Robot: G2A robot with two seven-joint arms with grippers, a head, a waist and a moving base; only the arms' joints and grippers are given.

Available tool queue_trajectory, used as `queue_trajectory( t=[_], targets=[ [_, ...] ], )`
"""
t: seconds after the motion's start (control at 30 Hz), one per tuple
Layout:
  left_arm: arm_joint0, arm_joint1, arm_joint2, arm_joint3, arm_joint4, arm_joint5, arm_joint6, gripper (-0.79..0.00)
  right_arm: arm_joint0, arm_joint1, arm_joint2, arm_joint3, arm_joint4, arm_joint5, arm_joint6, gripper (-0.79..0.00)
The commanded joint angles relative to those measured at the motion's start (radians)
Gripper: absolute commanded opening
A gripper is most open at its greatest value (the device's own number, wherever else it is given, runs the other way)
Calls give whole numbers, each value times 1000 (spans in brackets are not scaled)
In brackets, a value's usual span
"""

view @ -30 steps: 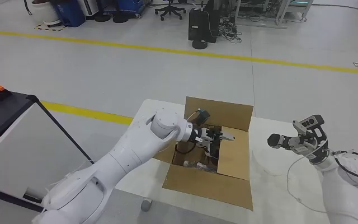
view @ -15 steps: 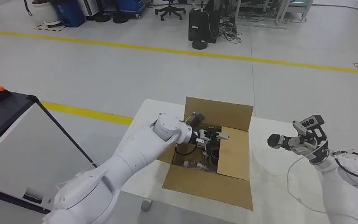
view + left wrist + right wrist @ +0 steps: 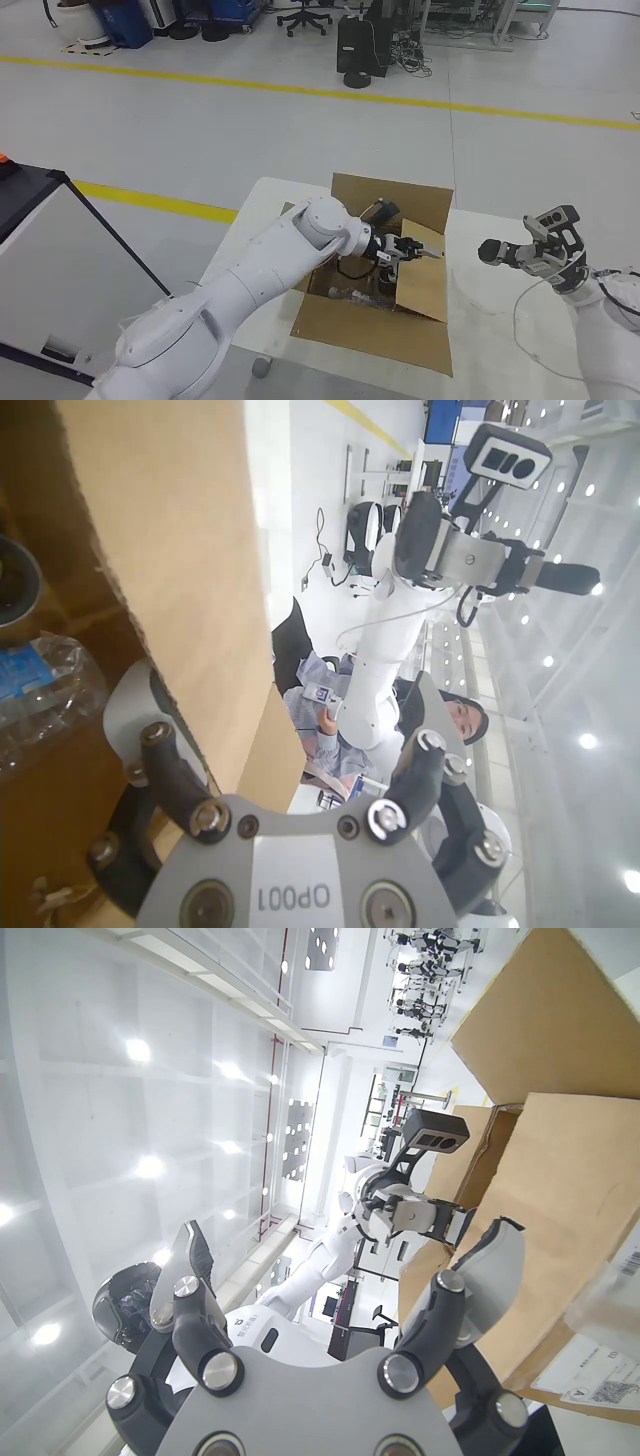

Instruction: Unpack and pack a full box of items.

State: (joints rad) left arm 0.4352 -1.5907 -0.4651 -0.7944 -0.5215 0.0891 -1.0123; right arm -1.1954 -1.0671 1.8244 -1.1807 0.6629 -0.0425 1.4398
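Observation:
An open cardboard box [image 3: 370, 330] stands on the white table [image 3: 262, 205]. My left gripper [image 3: 418, 251] is at the box's right flap [image 3: 425, 280], which tilts upward. In the left wrist view the left gripper [image 3: 285, 720] is open and straddles the flap's edge [image 3: 190, 550], one finger [image 3: 145, 705] inside the box and the other outside. Inside lie a crumpled clear water bottle [image 3: 40, 685] and a dark round container [image 3: 15, 585]. My right gripper [image 3: 487, 250] hovers right of the box, open and holding nothing; the right wrist view shows it [image 3: 350, 1233] facing the box's side [image 3: 560, 1228].
A black-framed white cabinet [image 3: 40, 260] stands left of the table. The table surface [image 3: 490, 310] between the box and the right arm has a clear plastic bag on it. The box's rear flap [image 3: 395, 200] stands upright.
My left gripper has shifted rightward from the box's middle to the right flap, and the flap has lifted from lying flat. The right arm has kept still.

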Motion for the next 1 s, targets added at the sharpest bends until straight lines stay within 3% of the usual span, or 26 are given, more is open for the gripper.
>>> queue_trajectory(
  t=[0.0,0.2,0.4,0.67,0.97],
  targets=[
    [-16,-12,2,-15,8,-13,-12,0,0,0,0,0,0,0,0,0],
    [-64,-50,24,-49,40,-37,-55,0,-6,0,4,-11,10,-1,-19,0],
    [-103,-103,49,-24,40,-75,-100,0,-70,11,97,-77,102,-23,-27,0],
    [-141,-189,80,64,30,-180,-115,0,-132,24,186,-123,172,-30,-47,0],
    [-142,-284,89,218,-23,-285,-128,0,-162,26,156,-184,182,-18,-51,0]
  ],
)
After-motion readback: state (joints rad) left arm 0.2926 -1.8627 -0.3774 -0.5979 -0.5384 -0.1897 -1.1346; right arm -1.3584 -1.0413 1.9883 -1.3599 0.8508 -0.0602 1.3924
